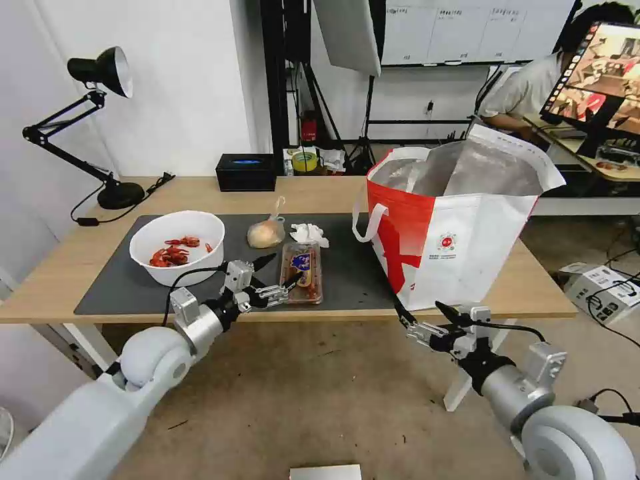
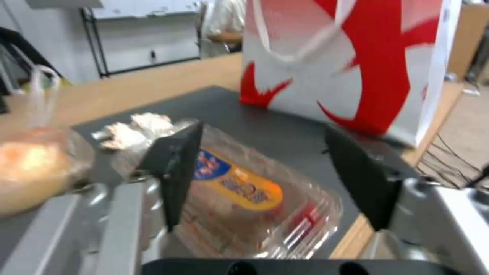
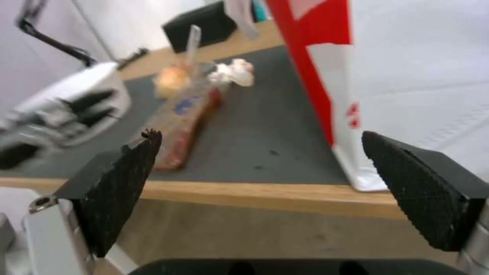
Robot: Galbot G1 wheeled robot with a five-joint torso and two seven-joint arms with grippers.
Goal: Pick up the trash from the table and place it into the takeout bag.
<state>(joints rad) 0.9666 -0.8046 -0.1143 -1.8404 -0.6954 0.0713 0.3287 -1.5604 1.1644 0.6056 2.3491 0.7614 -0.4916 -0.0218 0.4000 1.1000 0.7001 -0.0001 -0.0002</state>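
Observation:
On the table [image 1: 60,267], a dark mat [image 1: 113,287] carries the trash. A white bowl [image 1: 177,245] holding red shells is on the left. A knotted clear bag [image 1: 267,232] and a crumpled tissue [image 1: 308,233] lie behind the clear tray [image 1: 303,272]. My left gripper [image 1: 279,270] is open at the tray's near left side, its fingers [image 2: 173,168] straddling the tray [image 2: 244,198] and closing. The takeout bag [image 1: 460,227] stands upright and open on the right. Below its front corner, off the table's edge, my right gripper [image 1: 421,311] is open and holds nothing.
A black desk lamp [image 1: 100,133] stands at the table's back left, and a black box [image 1: 245,172] sits at the back middle. White boxes [image 1: 600,283] lie on the floor to the right. A farther desk with a monitor [image 1: 593,73] is behind.

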